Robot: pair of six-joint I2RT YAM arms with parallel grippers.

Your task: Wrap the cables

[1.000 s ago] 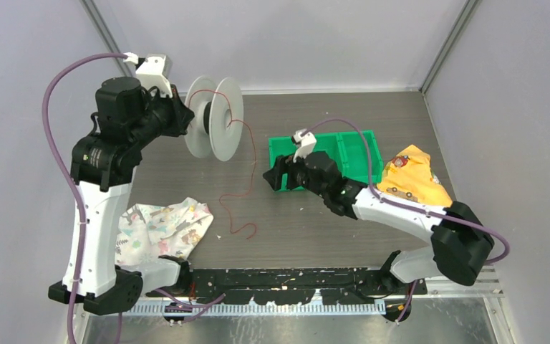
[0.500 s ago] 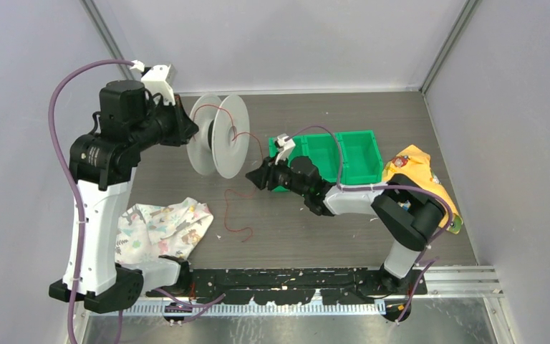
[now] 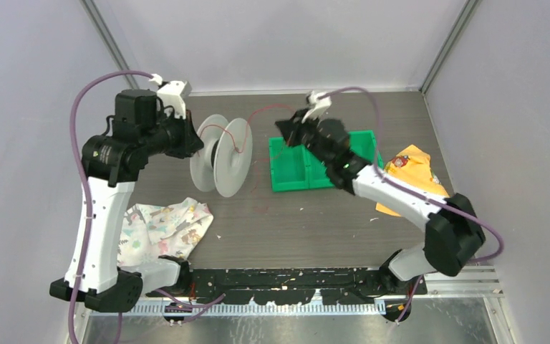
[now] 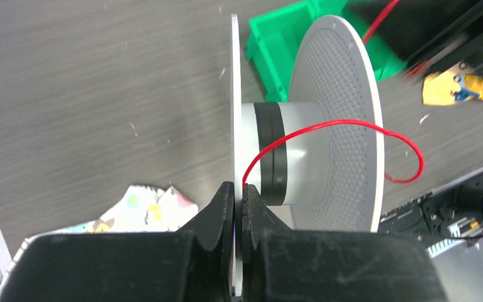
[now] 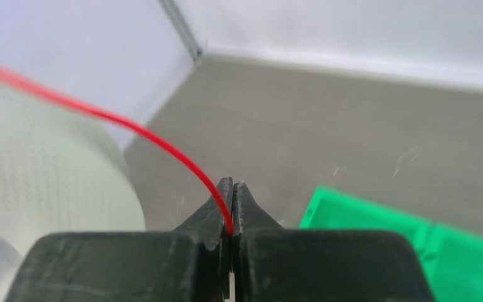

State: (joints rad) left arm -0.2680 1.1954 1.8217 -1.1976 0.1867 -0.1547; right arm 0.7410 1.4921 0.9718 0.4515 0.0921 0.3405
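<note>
Top view / left gripper (image 3: 188,137): shut on the rim of the spool (image 3: 235,154). I judge the spool is held up off the table, axle roughly level.
Top view / right gripper (image 3: 288,133): raised above the far-left corner of the bin (image 3: 286,183); jaw state is not clear from here.
Top view / cable (image 3: 266,109): a thin red arc from the spool to the right gripper. A faint tail seems to trail on the table near the bin.
Left wrist / grip: fingers (image 4: 221,211) are clamped flat on the thin near flange, with no gap showing.
Left wrist / cable: it leaves the fingertips at the near flange, bows out past the far flange and curls back.
Right wrist / grip: fingertips are fully together, pinching the cable (image 5: 132,129) at the very tip. The strand runs up and left toward the blurred spool.
Risk / slip: such a thin strand held only at the tips could pull free if I put tension on it.
Risk / miswrap: the bow already hangs past the flange, so a turn may land outside the hub.
Risk / spool: a hard tug could twist the flange in the left grip.
Risk / snag: the loose tail may catch on the bin wall.
</note>
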